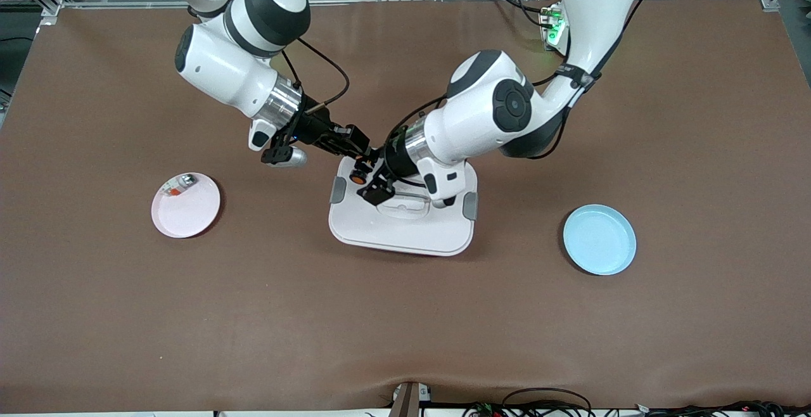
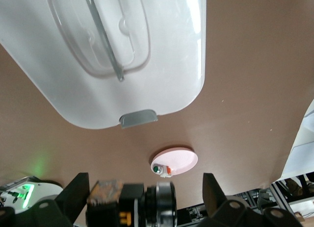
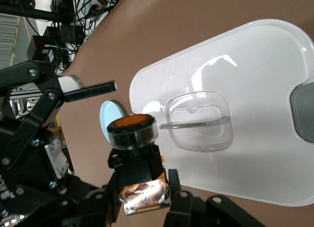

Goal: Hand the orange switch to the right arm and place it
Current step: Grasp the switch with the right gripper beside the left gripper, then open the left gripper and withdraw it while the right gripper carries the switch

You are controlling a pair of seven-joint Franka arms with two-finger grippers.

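The orange switch is a small black block with a round orange button, held in the air over the white tray. My right gripper is shut on its black body, as the right wrist view shows, with the switch sticking out of the gripper. My left gripper is open around the same switch. In the left wrist view its fingers stand wide apart, with a clear gap between the switch and one of them.
A pink plate holding a small silvery-and-red piece lies toward the right arm's end. A blue plate lies toward the left arm's end. The white tray has a clear recessed handle and grey tabs.
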